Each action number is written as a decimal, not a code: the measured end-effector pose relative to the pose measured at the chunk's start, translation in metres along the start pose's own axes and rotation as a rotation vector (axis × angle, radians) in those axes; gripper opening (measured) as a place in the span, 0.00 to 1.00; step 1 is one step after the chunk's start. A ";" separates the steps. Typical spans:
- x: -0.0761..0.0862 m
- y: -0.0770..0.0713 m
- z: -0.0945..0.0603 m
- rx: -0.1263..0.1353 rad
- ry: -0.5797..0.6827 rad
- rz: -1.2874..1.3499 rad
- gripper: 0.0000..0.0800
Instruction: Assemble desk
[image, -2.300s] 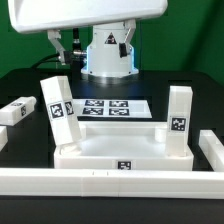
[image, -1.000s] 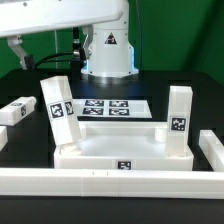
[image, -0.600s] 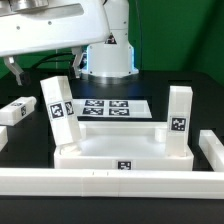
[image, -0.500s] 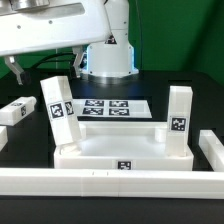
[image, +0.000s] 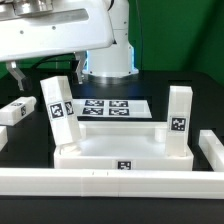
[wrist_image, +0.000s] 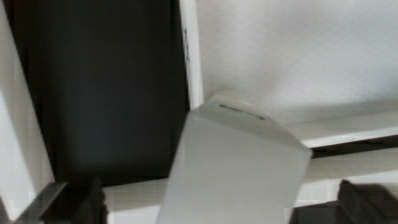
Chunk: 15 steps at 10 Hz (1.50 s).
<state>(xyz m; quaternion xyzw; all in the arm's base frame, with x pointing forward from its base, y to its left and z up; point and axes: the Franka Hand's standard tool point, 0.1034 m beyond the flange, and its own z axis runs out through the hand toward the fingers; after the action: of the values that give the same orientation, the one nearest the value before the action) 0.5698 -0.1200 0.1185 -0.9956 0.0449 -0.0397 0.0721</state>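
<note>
The white desk slab (image: 118, 152) lies in the middle of the table. Two tagged legs stand in its corner sockets: the left leg (image: 56, 112), which leans a little, and the right leg (image: 179, 118). A third leg (image: 17, 110) lies loose at the exterior view's left. My gripper (image: 23, 76) hangs open and empty above the table, up and to the left of the left leg. In the wrist view a blurred white leg (wrist_image: 235, 150) shows between my dark fingertips (wrist_image: 71, 205), below the gripper (wrist_image: 217, 208), not touched.
The marker board (image: 112, 107) lies flat behind the slab. A long white border rail (image: 100, 181) runs along the front and another (image: 212, 150) stands at the exterior view's right. The robot base (image: 108, 55) stands at the back.
The arm has swung toward the exterior view's left and come lower. The gripper has dropped from the top of the view to near the left leg. The parts have not moved.
</note>
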 end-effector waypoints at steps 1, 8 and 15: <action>0.000 -0.003 0.002 0.001 -0.003 0.002 0.81; 0.011 -0.023 0.005 0.003 0.003 -0.030 0.36; 0.034 -0.029 0.007 -0.005 0.031 -0.070 0.36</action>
<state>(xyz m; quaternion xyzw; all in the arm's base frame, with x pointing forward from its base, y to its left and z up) 0.6066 -0.0932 0.1182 -0.9960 0.0114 -0.0575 0.0676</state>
